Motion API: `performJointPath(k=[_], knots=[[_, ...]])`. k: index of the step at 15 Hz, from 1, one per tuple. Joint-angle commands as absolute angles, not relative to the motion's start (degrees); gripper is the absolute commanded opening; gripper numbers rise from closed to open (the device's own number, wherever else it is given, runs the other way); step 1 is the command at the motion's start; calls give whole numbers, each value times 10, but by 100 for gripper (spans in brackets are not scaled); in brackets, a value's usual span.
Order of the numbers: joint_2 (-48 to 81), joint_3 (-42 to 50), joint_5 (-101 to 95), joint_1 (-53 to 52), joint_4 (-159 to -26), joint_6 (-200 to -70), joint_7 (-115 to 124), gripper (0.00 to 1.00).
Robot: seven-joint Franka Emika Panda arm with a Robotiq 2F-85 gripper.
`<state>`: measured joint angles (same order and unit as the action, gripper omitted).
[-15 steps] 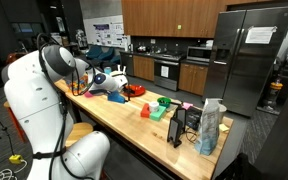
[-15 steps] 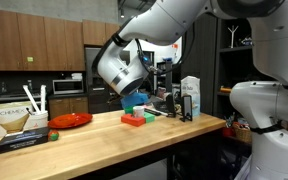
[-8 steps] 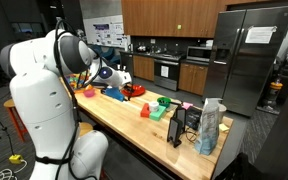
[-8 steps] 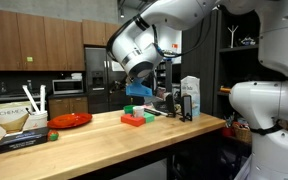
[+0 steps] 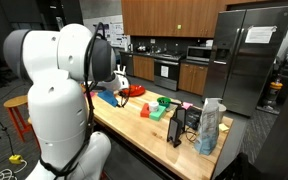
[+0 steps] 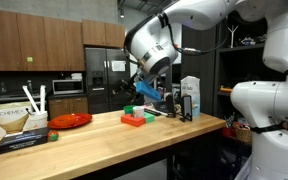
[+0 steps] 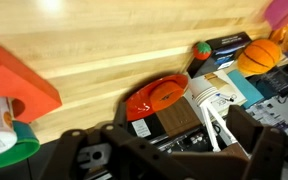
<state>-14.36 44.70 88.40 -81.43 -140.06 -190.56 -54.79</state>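
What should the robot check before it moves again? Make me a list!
1. Is the gripper up off the counter? Ok, it hangs in the air.
2. Is the gripper empty? Ok, it is wide open. A blue shape shows under it in an exterior view, but the wrist view shows nothing held.
3. Is the orange-red block clear of the gripper? Ok, a gap shows between them.
4. Is the red plate flat on the counter? Ok, and it is well away from the gripper.
5. Is the tall carton upright? Ok, it stands apart from the gripper.
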Motion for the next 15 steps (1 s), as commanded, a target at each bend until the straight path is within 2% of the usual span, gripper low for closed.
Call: performJointPath(k=[1, 2, 3, 4, 6, 10, 11, 15], knots=[[-281, 401, 887, -768, -1532, -1892, -551, 100], [-301, 393, 889, -761, -1559, -1900, -550, 100], [-298, 307, 814, -665, -1605, -1875, -456, 100], [-326, 362, 871, -725, -1606, -1903, -529, 100], [-313, 345, 912, -697, -1598, -1892, -567, 100], [-377, 335, 965, -692, -1594, -1959, -687, 100], [-326, 344, 939, -701, -1591, -1932, -626, 100], [-360, 341, 949, -699, -1590, -1953, -666, 100]])
